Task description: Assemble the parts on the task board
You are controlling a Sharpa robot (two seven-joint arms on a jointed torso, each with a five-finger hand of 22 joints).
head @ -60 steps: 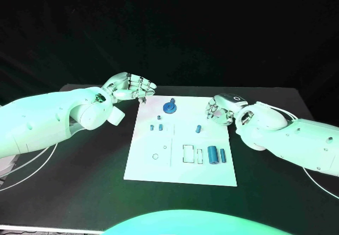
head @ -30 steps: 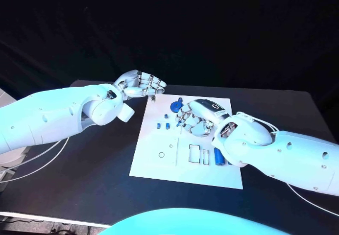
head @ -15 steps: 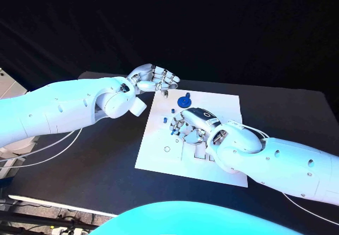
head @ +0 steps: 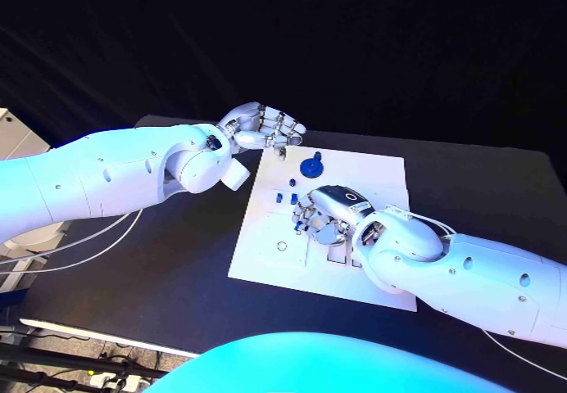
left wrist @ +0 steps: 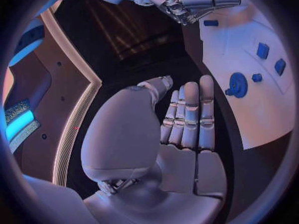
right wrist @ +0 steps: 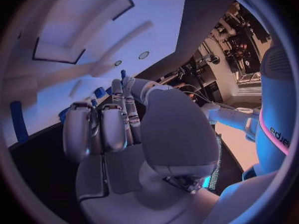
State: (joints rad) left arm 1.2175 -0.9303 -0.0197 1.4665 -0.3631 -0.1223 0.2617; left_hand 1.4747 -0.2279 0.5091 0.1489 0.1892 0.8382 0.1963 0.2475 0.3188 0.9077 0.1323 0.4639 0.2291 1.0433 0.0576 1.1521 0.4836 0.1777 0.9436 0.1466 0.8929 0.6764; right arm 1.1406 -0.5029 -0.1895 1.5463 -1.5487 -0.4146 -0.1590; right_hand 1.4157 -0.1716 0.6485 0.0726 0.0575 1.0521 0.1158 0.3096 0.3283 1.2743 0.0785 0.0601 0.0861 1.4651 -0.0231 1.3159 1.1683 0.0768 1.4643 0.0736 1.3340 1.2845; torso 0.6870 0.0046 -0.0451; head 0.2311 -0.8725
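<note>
- The robot's right silver hand (head: 321,214) hangs low over the middle of the white rectangular task board (head: 378,176), fingers curled downward among the small blue parts; whether it grips one cannot be told from these views.
- The left silver hand (head: 262,128) hovers at the board's far left corner, part open and holding nothing, as the left wrist view confirms (left wrist: 187,115).
- One round blue disc with a knob (head: 312,168) stands on the board's far section, between the two hands.
- Two small blue blocks (head: 286,198) sit side by side just left of the right hand, with one tiny blue peg (head: 293,182) beyond them, toward the disc.
- One small ring-shaped hole (head: 283,246) marks the board's near left area.
- The board lies on the black table (head: 177,270), with two white arms reaching in from either side.
</note>
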